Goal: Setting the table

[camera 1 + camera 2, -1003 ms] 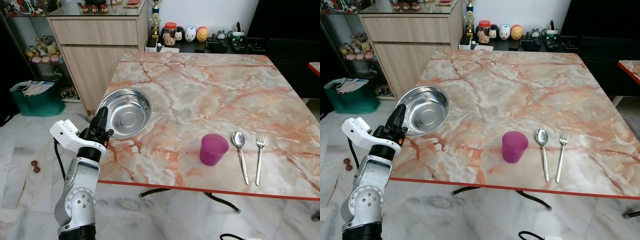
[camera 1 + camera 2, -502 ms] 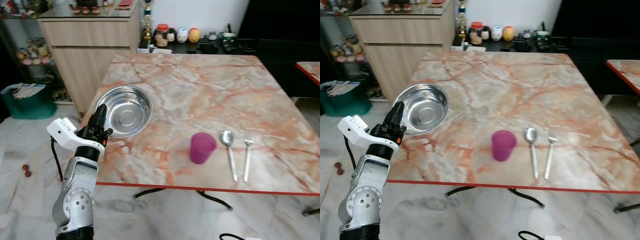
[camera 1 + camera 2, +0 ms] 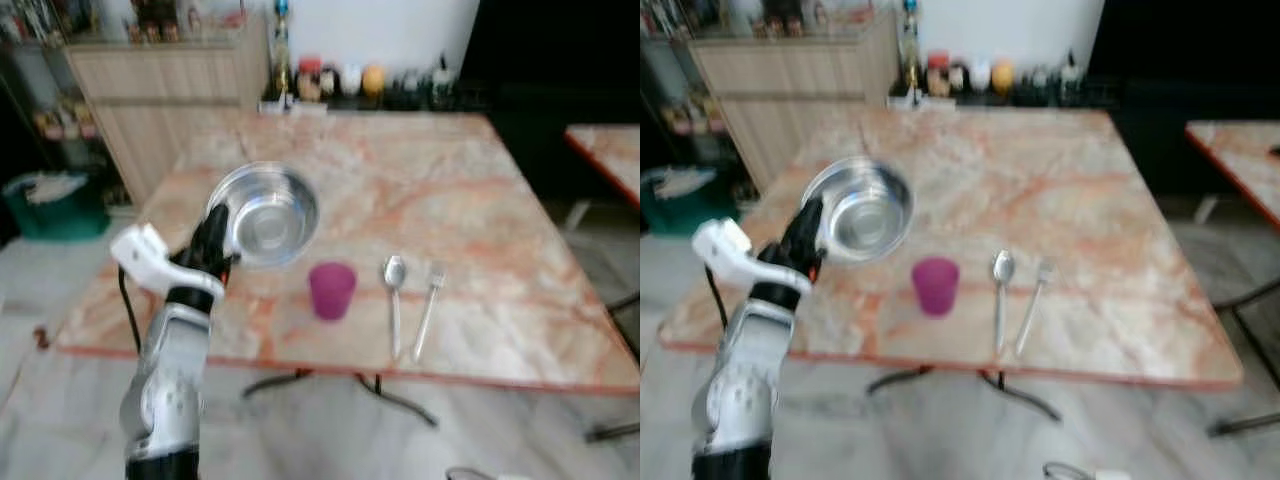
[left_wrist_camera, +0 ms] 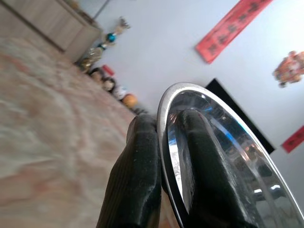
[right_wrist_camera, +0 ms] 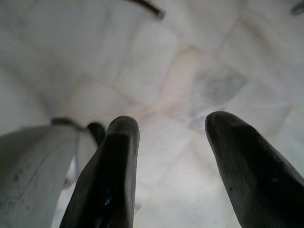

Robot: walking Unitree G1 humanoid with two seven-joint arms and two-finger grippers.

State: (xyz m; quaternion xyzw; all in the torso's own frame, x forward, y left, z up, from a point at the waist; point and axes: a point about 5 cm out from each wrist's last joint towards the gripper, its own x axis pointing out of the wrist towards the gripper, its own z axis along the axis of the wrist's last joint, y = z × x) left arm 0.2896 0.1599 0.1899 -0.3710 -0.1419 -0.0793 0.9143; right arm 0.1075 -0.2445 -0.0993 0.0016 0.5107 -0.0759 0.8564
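A: Left hand (image 3: 222, 232) pinches the steel bowl (image 3: 268, 212) rim; bowl now raised over the tabletop (image 3: 500, 250), nearer the purple cup (image 3: 331, 290).

B: Placement pending. Right hand (image 5: 166, 156) idle, fingers spread.

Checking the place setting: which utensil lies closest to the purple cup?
The spoon, lying just right of the purple cup; the fork lies beyond it, farther right.

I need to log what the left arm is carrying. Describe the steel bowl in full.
The steel bowl is round, shiny and empty, with a thin rolled rim. The left gripper holds it by the near rim, one of its fingers outside, the other inside. It is tilted, above the marble table, left of the purple cup.
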